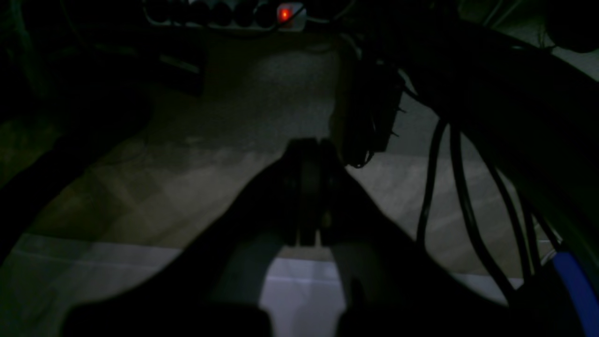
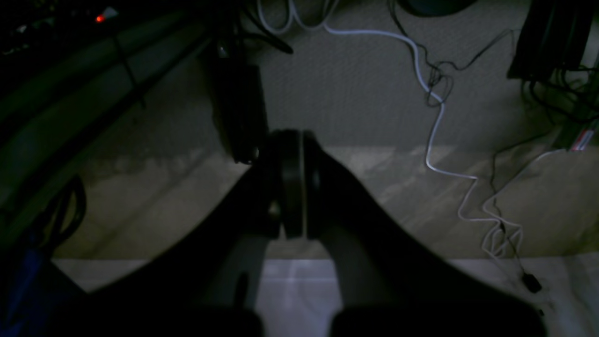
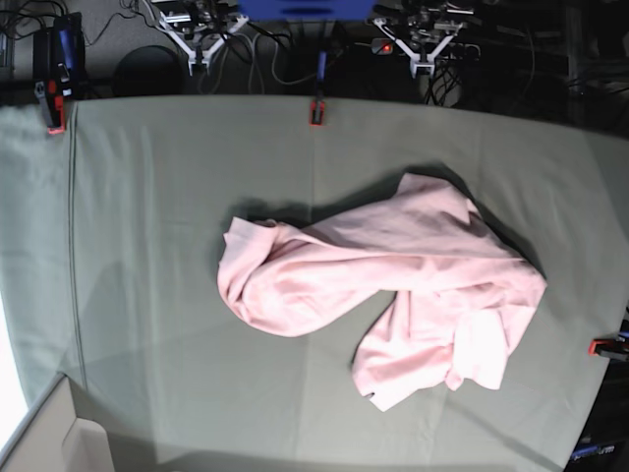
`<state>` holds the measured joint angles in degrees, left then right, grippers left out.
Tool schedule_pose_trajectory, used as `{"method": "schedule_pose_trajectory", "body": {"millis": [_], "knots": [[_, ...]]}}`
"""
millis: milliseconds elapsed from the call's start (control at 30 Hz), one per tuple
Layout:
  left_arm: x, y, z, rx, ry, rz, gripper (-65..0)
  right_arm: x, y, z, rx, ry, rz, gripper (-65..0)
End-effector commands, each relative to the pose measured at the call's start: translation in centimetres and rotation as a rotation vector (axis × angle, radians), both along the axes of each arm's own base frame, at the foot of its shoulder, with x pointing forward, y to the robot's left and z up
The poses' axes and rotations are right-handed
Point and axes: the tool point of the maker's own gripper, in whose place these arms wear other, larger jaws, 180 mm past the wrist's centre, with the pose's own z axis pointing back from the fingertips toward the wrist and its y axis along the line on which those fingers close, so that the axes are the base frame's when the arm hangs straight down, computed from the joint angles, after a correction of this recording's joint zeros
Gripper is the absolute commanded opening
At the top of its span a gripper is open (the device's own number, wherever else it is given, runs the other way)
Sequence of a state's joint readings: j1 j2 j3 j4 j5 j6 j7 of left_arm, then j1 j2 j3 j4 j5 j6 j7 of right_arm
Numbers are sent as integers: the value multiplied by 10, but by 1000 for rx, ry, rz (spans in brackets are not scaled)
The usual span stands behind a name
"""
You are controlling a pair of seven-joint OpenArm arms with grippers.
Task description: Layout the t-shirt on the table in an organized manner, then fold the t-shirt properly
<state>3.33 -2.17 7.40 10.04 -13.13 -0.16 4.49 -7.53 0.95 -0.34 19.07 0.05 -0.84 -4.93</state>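
The pale pink t-shirt (image 3: 393,275) lies crumpled in a loose heap on the grey-green table (image 3: 147,246), right of the middle, with no lettering showing. Both arms are drawn back beyond the table's far edge, well away from the shirt. In the dim left wrist view my left gripper (image 1: 309,145) has its jaws pressed together with nothing between them, hanging over the floor. My right gripper (image 2: 292,135) is likewise shut and empty in the right wrist view. Neither wrist view shows the shirt.
Red clamps sit on the table's edges at the far middle (image 3: 316,111), far left (image 3: 54,118) and right (image 3: 604,346). Cables (image 2: 440,117) and a power strip with a red light (image 1: 284,14) lie on the floor behind the table.
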Motion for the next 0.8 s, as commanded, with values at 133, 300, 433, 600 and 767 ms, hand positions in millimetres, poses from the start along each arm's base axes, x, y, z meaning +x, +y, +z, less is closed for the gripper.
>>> {"method": "schedule_pose_trajectory", "body": {"millis": [133,300,433,600,767], "knots": [[-3,1,0,4,1,0,-650,0,3,0,15,-2,3,-650],[-14,12,1,21,14,-2,-650,-14,3,0,17,14,3,-650],[-22,23,7,23,-30,-15,-650,-41,-1,1,12,53,4,-650],[-35,36,36,18,-139,-56,-650,-70,-16,21,-15,3,21,-650],[-31,32,82,-22,-269,-112,-650,-59,-30,84,-41,-191,69,-650]]}}
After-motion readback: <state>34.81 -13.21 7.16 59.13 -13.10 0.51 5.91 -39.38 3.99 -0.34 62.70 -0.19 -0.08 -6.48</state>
